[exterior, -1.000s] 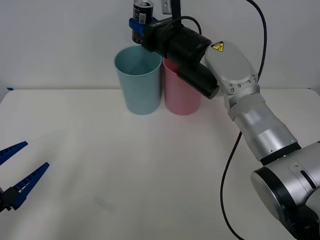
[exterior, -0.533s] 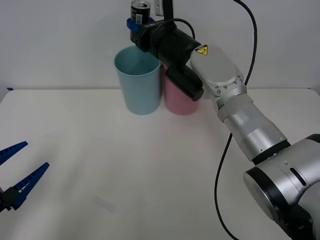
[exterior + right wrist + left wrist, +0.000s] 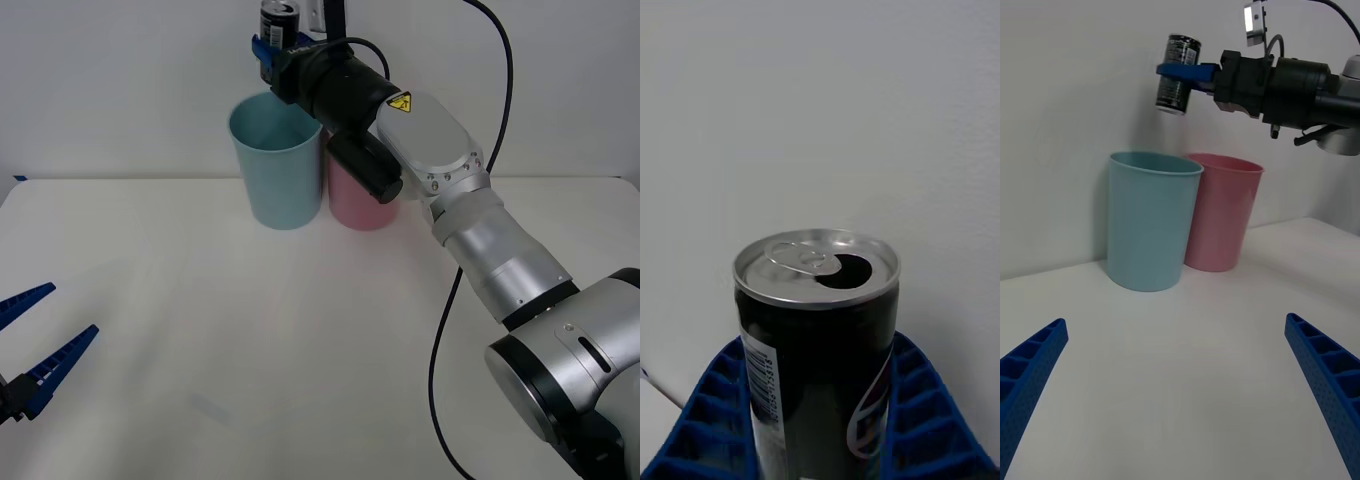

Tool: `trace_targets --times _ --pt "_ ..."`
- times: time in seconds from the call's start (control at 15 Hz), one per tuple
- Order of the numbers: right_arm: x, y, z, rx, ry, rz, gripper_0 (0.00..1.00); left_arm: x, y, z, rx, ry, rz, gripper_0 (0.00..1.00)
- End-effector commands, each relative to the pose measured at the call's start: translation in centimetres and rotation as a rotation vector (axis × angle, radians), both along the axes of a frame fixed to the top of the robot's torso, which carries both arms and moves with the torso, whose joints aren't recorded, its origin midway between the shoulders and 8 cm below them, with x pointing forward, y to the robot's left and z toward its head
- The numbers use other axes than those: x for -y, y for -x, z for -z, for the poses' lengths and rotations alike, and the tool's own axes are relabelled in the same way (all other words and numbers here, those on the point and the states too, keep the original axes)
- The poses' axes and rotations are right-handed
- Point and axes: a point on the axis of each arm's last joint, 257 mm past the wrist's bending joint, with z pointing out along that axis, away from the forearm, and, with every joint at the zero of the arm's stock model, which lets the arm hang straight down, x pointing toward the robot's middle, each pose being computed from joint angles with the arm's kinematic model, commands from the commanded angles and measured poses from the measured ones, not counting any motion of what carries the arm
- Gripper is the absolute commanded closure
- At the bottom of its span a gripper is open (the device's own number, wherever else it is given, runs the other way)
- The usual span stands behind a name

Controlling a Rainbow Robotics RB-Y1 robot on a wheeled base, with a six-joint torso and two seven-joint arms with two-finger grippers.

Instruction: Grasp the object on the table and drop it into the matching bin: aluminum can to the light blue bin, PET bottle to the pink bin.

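Right claw (image 3: 268, 45) was clamped on the can (image 3: 279, 27), blue ribbed fingers (image 3: 711, 420) pressed against both sides, can upright with its silver top and open pull-tab hole facing up. Can hung in the air above the blue bin (image 3: 277, 160), over the bin's far rim, clear of it and not touching. Pink bin (image 3: 358, 195) stood just beside the blue one on its right, walls touching or nearly so, partly hidden behind the black forearm. Both bins sat upright at the far side of the white table (image 3: 300, 340). Left claw (image 3: 28, 350) was held in the air at the near left edge of the table, fingers spread wide, holding nothing, well apart from the bins.
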Motion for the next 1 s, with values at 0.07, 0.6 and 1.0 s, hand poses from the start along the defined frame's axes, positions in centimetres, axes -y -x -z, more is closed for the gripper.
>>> trace_targets --times 0.07,0.6,1.0 --pt "0.0 0.0 0.0 0.0 0.001 0.0 0.0 0.0 0.0 0.0 0.0 0.0 0.0 0.0" --pt "0.0 0.0 0.0 0.0 -0.001 0.0 0.0 0.0 0.0 0.0 0.0 0.0 0.0 0.0" --pt "1.1 0.4 0.3 -0.021 0.021 -0.076 0.0 0.0 0.0 0.0 0.0 0.0 0.0 0.0"
